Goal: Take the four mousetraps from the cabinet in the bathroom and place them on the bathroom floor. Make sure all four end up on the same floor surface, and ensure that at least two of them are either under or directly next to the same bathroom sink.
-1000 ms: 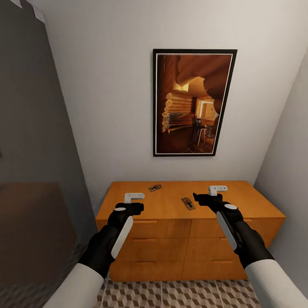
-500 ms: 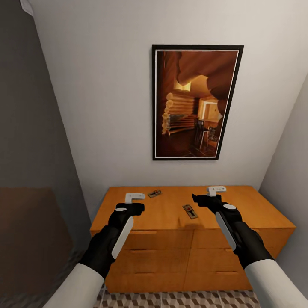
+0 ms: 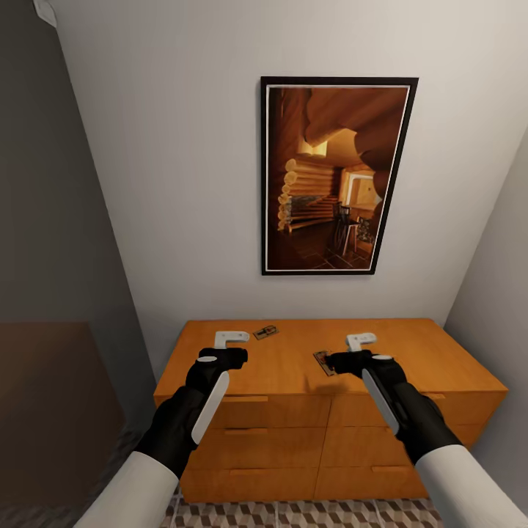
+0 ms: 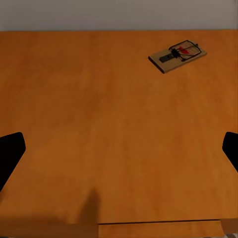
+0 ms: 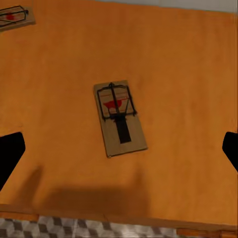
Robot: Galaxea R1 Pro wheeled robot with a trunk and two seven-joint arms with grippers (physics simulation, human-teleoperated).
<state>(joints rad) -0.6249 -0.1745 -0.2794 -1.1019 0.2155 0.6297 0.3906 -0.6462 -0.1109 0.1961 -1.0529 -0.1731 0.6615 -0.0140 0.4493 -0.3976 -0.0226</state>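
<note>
Since 0.5 s ago: right gripper [image 3: 331, 361] shifted over near mousetrap [image 5: 119, 119]
Far mousetrap [image 4: 177, 54]: ahead of left gripper [image 3: 240, 355] on cabinet [image 3: 286, 363]
Jaws: both apart, empty

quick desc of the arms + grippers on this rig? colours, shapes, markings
Both arms match: white upper sleeves, then black forearm and wrist housings, each with a long white stripe and a small white round cap near the wrist. The left gripper and right gripper have white angular, L-shaped fingers. No cables or lettering can be made out.
</note>
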